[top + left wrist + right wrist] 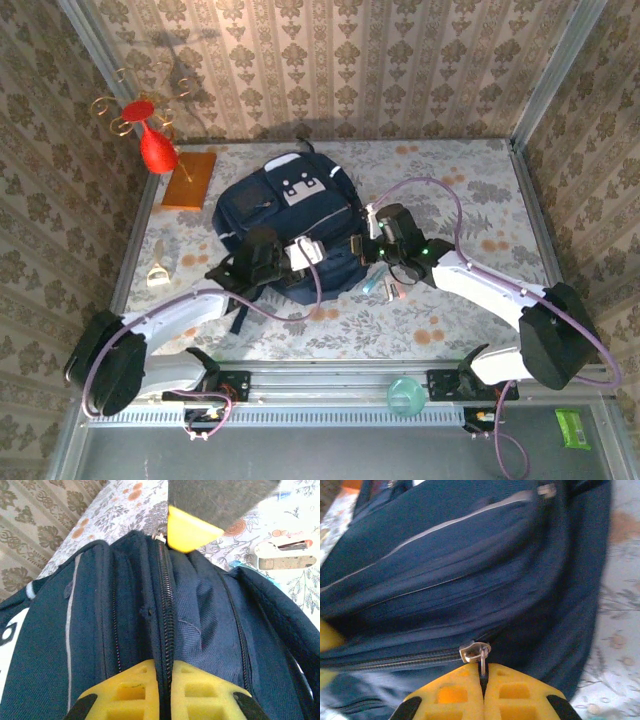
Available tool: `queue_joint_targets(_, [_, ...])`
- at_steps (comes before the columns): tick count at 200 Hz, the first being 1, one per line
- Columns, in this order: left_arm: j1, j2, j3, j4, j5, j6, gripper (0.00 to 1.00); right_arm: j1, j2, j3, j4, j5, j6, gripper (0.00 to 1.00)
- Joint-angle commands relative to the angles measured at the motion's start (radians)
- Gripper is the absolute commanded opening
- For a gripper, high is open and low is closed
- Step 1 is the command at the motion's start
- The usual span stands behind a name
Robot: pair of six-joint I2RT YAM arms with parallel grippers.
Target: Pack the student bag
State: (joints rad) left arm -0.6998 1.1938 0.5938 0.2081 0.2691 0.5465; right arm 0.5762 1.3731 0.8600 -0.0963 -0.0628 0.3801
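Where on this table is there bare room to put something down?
Bare cloth: the far right corner, between the student bag and the right wall. Crowded: the bag's near edge, where the left gripper and right gripper clamp it.

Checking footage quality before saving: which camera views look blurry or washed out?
Right wrist: student bag softly blurred, zipper pull legible. Left wrist: bag sharp, table washed out top right. Top external: evenly lit, red ornament throws a shadow on the wall.
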Motion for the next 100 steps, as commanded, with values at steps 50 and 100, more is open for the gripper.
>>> queue_joint_targets(50, [0.113, -0.123, -0.040, -0.060, -0.174, -0.130, 0.48, -0.032, 0.012, 0.045, 0.066, -0.034, -0.018, 0.00])
queue_joint_targets(100, [-0.028, -0.114, 0.039, -0.092, -0.031, -0.117, 0.73, 0.059, -0.010, 0.012, 0.203, -0.162, 0.027, 0.00])
